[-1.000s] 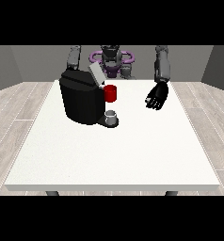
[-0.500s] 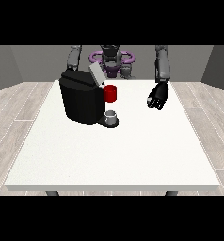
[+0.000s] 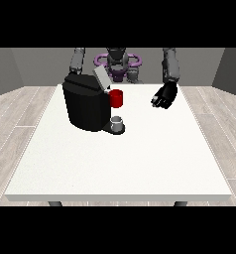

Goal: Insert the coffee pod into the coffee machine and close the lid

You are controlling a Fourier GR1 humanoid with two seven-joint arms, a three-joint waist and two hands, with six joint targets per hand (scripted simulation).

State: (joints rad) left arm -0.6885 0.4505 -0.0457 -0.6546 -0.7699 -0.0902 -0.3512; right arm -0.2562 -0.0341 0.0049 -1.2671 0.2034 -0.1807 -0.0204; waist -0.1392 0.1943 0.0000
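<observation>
A single front view looks from across the table [image 3: 120, 163] towards the robot [image 3: 118, 62], from above the tabletop and angled downward. The camera stands far enough back that the whole table fits in view, its near edge low in the view and the robot small beyond its far edge. The coffee machine [image 3: 85, 101] sits on the table's far part, left of the robot.

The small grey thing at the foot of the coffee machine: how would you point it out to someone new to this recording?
Find the big black coffee machine on the white table, toward the view's left. At its front, on the low black base, stands a small grey thing, directly below a red thing at the machine. It is the only pale grey item there; whether it is the pod cannot be told.
</observation>
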